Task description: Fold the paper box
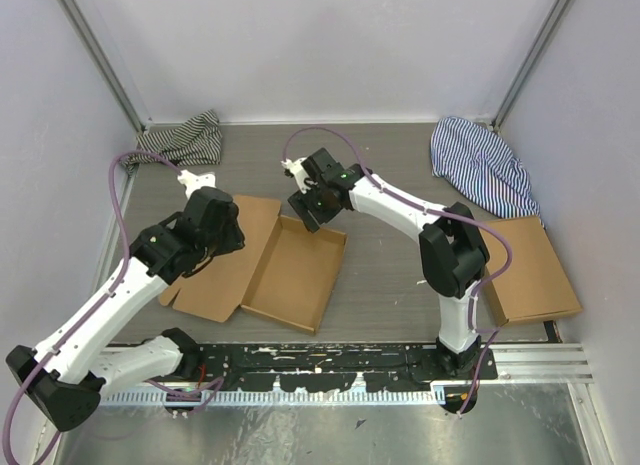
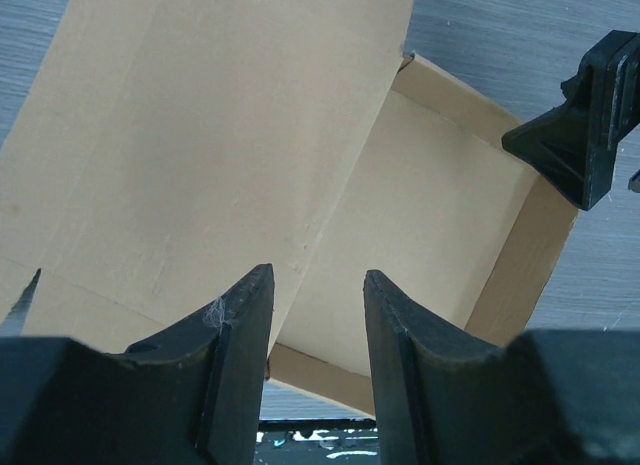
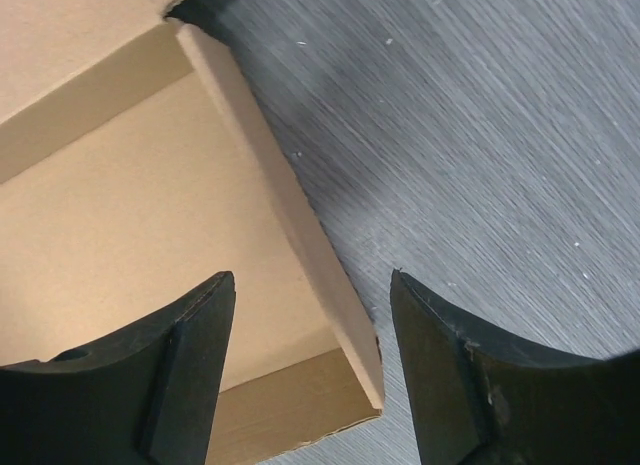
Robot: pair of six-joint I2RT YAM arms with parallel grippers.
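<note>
The left gripper (image 2: pixel 317 275) hangs open over the flat lid of the brown corrugated cardboard paper box (image 1: pixel 296 270), which lies on the grey table (image 1: pixel 385 275). Farther back, the right gripper (image 3: pixel 311 277) is open too, above the box's side wall — a clumsy push could squash it or slide the box.

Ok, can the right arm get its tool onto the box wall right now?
Probably yes: the right tool hangs open over a wall of the box, with nothing between them.
</note>
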